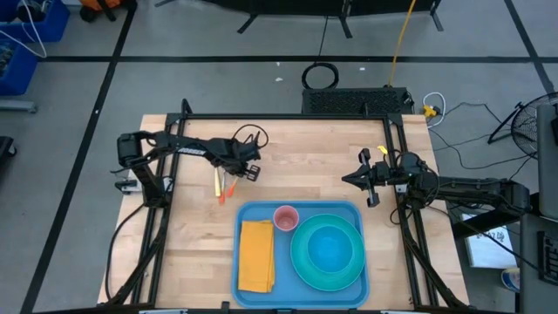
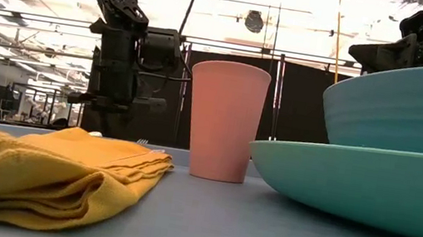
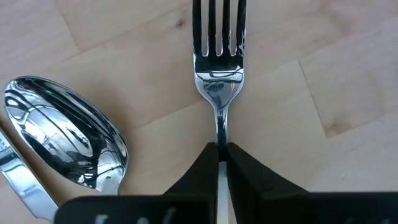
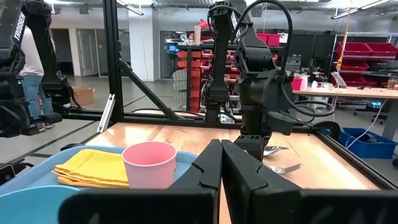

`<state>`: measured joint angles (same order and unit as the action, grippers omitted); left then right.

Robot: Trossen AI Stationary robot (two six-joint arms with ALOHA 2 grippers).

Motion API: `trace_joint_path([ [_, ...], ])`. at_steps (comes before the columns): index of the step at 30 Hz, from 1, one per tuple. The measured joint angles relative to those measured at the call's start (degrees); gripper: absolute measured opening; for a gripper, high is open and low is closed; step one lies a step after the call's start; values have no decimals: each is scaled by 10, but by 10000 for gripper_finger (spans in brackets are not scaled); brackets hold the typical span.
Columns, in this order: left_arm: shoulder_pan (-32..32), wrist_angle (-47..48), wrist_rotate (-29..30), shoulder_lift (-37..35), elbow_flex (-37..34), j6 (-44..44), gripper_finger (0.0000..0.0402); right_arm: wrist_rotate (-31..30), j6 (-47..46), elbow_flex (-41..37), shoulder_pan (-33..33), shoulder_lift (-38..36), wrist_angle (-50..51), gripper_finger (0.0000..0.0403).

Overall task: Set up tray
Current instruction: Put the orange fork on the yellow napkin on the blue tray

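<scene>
The blue tray lies at the table's near edge. It carries a folded yellow napkin, a pink cup and a teal bowl on a teal plate. Left of the tray's far corner, cutlery with orange and yellow handles lies on the wood. My left gripper points down over it and is shut on a steel fork. A spoon lies beside the fork. My right gripper hovers shut and empty off the tray's far right corner. My left gripper pinches the fork's narrow neck, just behind the tines' base, between its two fingertips. The fingers come from above, pointing down, and lie across the fork. The fork lies level with its tines sticking out; whether it rests on the wood or is just clear, I cannot tell.
A knife blade lies beside the spoon. Black frame posts stand along the table's left, right and far sides. Bare wood lies between the two arms and left of the tray. A person stands in the room beyond.
</scene>
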<state>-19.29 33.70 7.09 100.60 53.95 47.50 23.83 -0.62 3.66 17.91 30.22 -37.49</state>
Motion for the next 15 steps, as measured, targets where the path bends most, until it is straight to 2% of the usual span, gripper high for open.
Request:
trace_joint_path([
  [5, -1, -15, 31, -26, -4, -7, 10, 0, -1, 0, 0, 0, 7, 0],
  [9, 9, -35, 45, -90, -2, -7, 10, 0, 5, 0, 0, 0, 15, 0],
  [15, 86, -16, 63, -206, -2, 61, 10, 2, 57, 0, 0, 0, 34, 0],
])
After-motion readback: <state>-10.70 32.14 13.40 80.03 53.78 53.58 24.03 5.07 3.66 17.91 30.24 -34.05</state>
